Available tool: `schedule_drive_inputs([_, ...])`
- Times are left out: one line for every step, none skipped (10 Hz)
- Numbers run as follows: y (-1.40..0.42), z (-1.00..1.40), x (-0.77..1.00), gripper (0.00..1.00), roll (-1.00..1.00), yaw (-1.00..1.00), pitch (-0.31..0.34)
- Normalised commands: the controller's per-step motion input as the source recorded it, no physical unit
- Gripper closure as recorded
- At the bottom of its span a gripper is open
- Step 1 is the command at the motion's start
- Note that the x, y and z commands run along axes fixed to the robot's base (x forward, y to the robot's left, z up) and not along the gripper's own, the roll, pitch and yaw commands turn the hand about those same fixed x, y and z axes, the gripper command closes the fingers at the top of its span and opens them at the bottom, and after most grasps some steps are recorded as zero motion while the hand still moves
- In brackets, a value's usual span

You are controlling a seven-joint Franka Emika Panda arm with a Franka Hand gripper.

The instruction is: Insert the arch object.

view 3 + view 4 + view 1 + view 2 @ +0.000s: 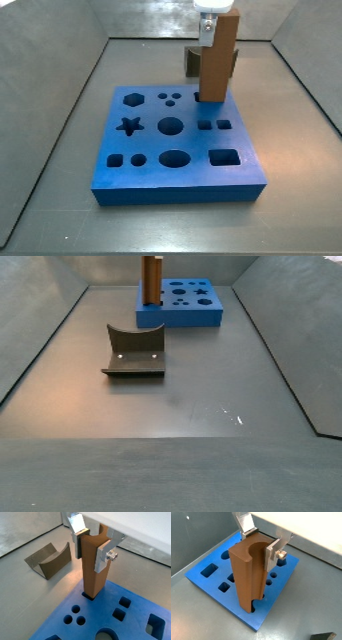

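Note:
My gripper point(91, 547) is shut on the top of a tall orange-brown post point(93, 572) with a half-round channel down one side, so its end face is arch-shaped point(246, 557). The silver fingers point(272, 556) clamp its two flat sides. The post stands upright with its lower end at the surface of the blue board point(100, 612), to one side of the hole near the edge, not yet in it. Both side views show the post point(214, 65) point(154, 286) upright on the board point(201, 145). No small dark olive-brown arch block shows in any view.
The dark fixture point(134, 351), with a curved cut in its upright, stands on the grey floor away from the board point(201, 314); a wrist view shows it beside the post point(48, 562). The board has several other shaped holes point(171, 126). Grey walls ring the floor.

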Motion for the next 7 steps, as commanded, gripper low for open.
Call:
schedule_drive_inputs([0.07,-0.09,-0.15,1.0,-0.14,0.17,-0.009])
schedule_drive_inputs([0.08,-0.02,-0.21,1.0,-0.13,0.17,-0.014])
schedule_drive_inputs([0.03,-0.01,-0.16,1.0,-0.12,0.21,-0.006])
schedule_drive_inputs([0.0,0.0,-0.14,1.0,-0.13,0.25,-0.004])
schedule_drive_inputs([0.0,0.0,-0.12,1.0,-0.11,0.31,0.0])
schedule_drive_inputs([-0.02,0.0,-0.07,1.0,-0.08,0.35,0.0])
schedule_drive_inputs([-0.08,0.0,0.0,1.0,-0.09,0.31,0.0])
